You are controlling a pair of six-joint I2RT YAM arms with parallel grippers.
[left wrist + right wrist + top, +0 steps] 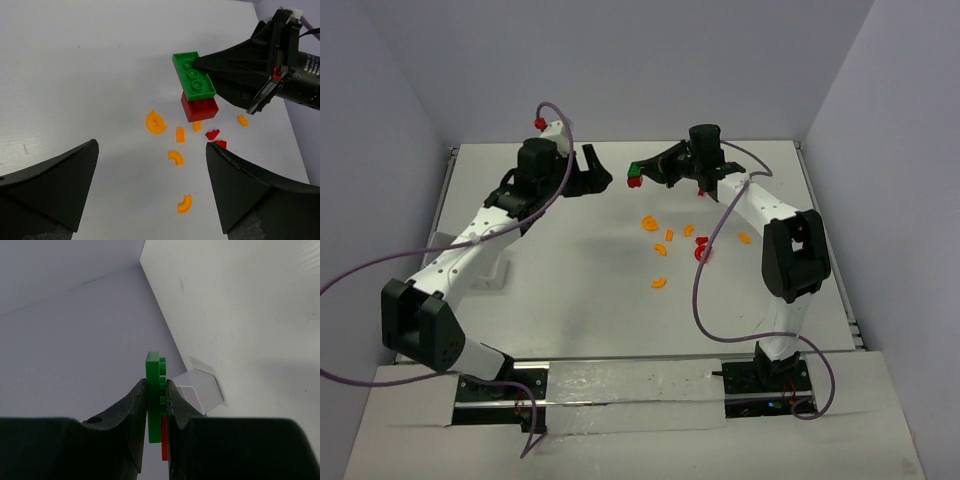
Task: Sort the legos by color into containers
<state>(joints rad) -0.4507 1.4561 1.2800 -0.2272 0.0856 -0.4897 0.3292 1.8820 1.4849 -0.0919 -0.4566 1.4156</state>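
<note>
— What have the right fingers [140, 399] got?

— They are closed tight on a green block [154, 385], one finger on each flat side. A red block [199, 107] is joined to the green one, so the two make one stack.

— Where is that stack?

— Over the far middle of the worktop [570, 300], between the right fingers. It does not touch the surface.

— And the left fingers [55, 185]?

— Spread wide with nothing between them. They face the stack from the other side, near it but apart.

— The rest of the legos?

— Loose on the worktop. Several orange curved pieces [155, 122] lie scattered just on the near side of the stack. Two small red pieces [212, 133] lie among them, close together. From above, the whole scatter sits right of centre, beside the right arm.

— The tray?

— A white tray [495, 272] sits at the left side, partly hidden by the left arm [470, 235] and well apart from the legos. Its compartments and anything in them are out of sight.
</note>
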